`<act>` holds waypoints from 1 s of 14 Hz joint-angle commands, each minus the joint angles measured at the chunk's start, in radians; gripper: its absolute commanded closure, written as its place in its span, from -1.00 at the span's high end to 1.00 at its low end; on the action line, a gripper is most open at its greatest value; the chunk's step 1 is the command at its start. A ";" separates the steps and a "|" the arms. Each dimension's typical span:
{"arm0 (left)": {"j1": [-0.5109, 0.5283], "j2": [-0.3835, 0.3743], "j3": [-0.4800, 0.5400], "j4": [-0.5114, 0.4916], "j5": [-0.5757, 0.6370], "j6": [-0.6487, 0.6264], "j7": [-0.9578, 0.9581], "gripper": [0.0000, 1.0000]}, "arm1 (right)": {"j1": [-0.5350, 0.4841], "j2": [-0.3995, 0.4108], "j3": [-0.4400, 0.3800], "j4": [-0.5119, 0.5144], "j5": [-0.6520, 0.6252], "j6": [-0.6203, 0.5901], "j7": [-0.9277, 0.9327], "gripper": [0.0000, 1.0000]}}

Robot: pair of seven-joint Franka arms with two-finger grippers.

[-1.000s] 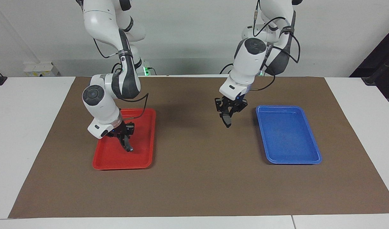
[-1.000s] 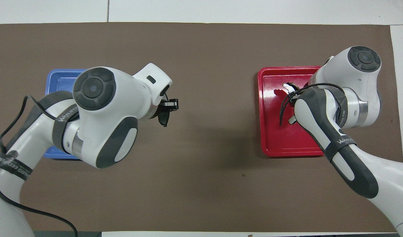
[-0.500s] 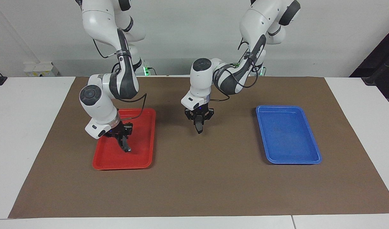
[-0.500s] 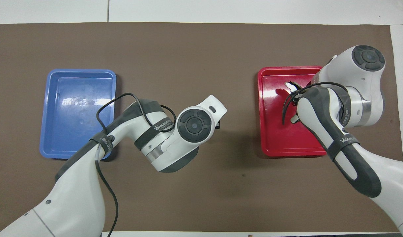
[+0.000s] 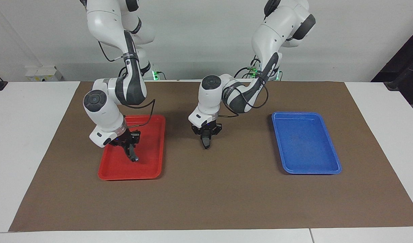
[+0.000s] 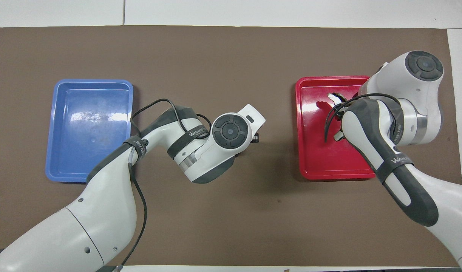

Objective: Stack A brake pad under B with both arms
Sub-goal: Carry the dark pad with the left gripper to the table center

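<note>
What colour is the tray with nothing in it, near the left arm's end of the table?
Blue: the shallow rectangular plastic tray shows best in the overhead view.

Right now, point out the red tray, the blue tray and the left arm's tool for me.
red tray (image 5: pixel 149 163): facing view, bare floor near its rim.
blue tray (image 5: pixel 306 141): facing view, middle of its bare floor.
left tool (image 5: pixel 206 141): facing view, midway between its fingertips.

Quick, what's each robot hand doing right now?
Left gripper: shut on the short brake pad, over the brown mat.
Right gripper: shut on the curved brake pad, over the red tray.
</note>
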 commanded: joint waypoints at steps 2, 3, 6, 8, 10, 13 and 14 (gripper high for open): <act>-0.021 0.044 0.011 0.038 0.054 0.006 -0.050 -0.96 | -0.015 -0.014 0.008 0.010 -0.005 -0.023 -0.025 -1.00; -0.021 0.044 0.012 0.043 0.057 0.011 -0.052 -0.81 | -0.012 -0.014 0.008 0.010 -0.005 -0.025 -0.025 -1.00; -0.021 0.042 0.018 0.043 0.076 0.008 -0.047 0.13 | -0.007 -0.014 0.008 0.021 -0.005 -0.026 -0.025 -1.00; -0.021 0.038 0.020 0.044 0.074 0.006 -0.044 1.00 | -0.006 -0.014 0.008 0.021 -0.005 -0.040 -0.025 -1.00; -0.009 0.024 0.021 0.046 0.074 -0.005 -0.037 1.00 | -0.004 -0.014 0.008 0.027 -0.005 -0.056 -0.025 -1.00; 0.000 -0.059 0.029 0.069 0.060 -0.112 -0.035 1.00 | 0.000 -0.014 0.008 0.057 0.004 -0.094 -0.025 -1.00; 0.011 -0.079 0.035 0.075 0.059 -0.155 -0.034 1.00 | 0.005 -0.012 0.008 0.077 0.007 -0.120 -0.022 -1.00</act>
